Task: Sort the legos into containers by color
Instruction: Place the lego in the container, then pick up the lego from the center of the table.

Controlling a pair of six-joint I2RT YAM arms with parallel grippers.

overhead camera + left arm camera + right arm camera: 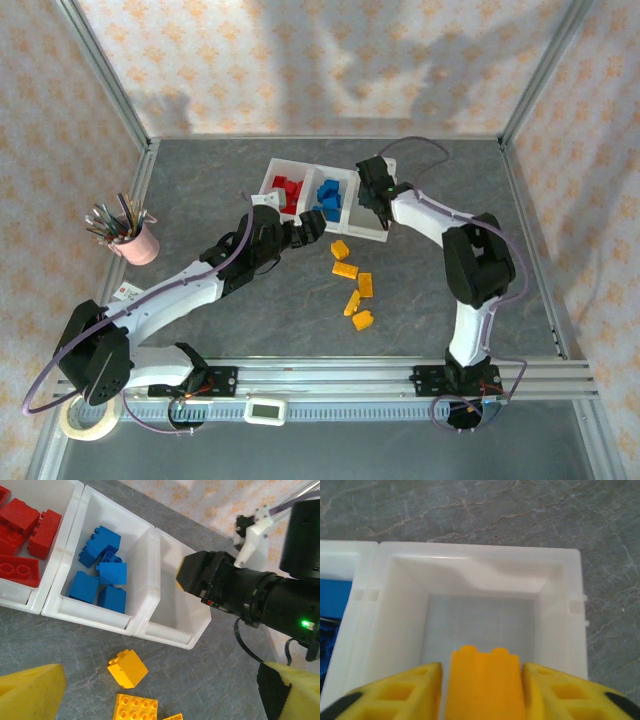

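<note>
Right side first: my right gripper is clamped on one yellow brick, which is pinched between both yellow fingers with its studs pointing forward. I'm holding it directly over the third bin, the rightmost of three white bins joined in one row. That bin's floor is bare.

Over to my left gripper. It hangs just in front of the row on the near side, with the jaws spread wide and gripping no brick.

Now the count, bin by bin. The left bin holds the red bricks. I make out at least four in my left wrist view, but the frame edge cuts the pile, so I can't finish that tally. The middle bin holds the blue bricks. Four are plain to see, and there may be a fifth small one tucked among them.

Out on the table there are five loose yellow bricks. They are strung in a ragged line running from just in front of the bins back toward my bases, between my two arms. The nearest one lies close to the row's front wall but apart from it. With the one in my grip, that makes six yellow pieces counted.

Off to the far left stands one pink cup stuffed with pens, well apart from the bins. One roll of tape lies by my left base.
</note>
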